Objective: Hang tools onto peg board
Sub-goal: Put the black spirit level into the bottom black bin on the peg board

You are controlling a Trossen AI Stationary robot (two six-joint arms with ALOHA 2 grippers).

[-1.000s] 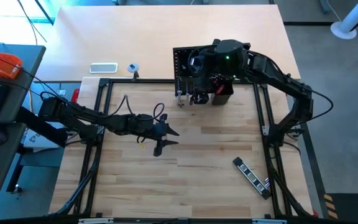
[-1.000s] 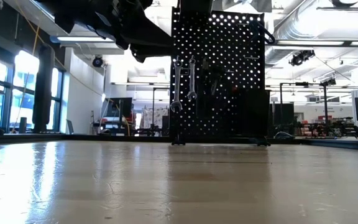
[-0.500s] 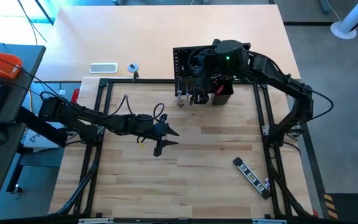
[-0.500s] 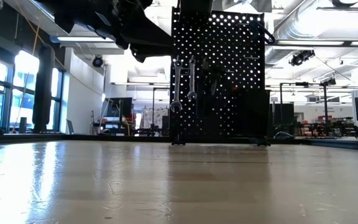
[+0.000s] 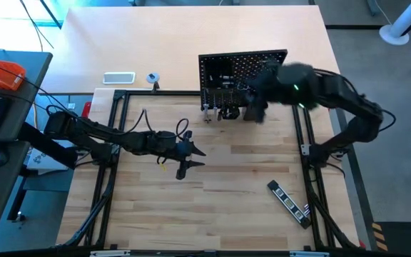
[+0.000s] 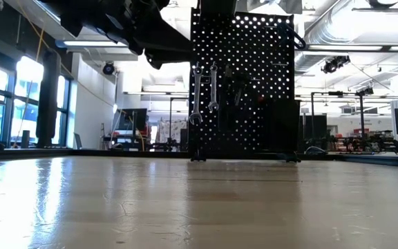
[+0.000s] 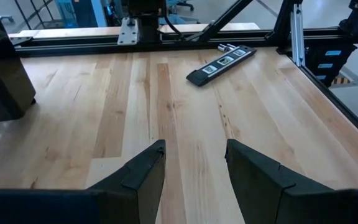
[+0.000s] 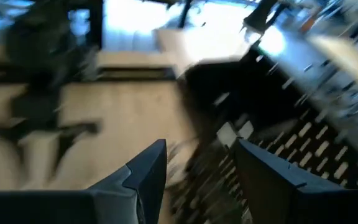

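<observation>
Two wrenches [image 6: 204, 93] hang on the peg board [image 6: 244, 83], clearest at table height.

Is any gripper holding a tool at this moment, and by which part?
Nothing is held. The left gripper is open above bare table, and the right gripper is open and empty beside the peg board.

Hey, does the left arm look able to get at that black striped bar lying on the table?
Probably yes. The left claw is open and empty, and only bare table lies between it and the black striped bar, which lies flat with nothing on it.
</observation>
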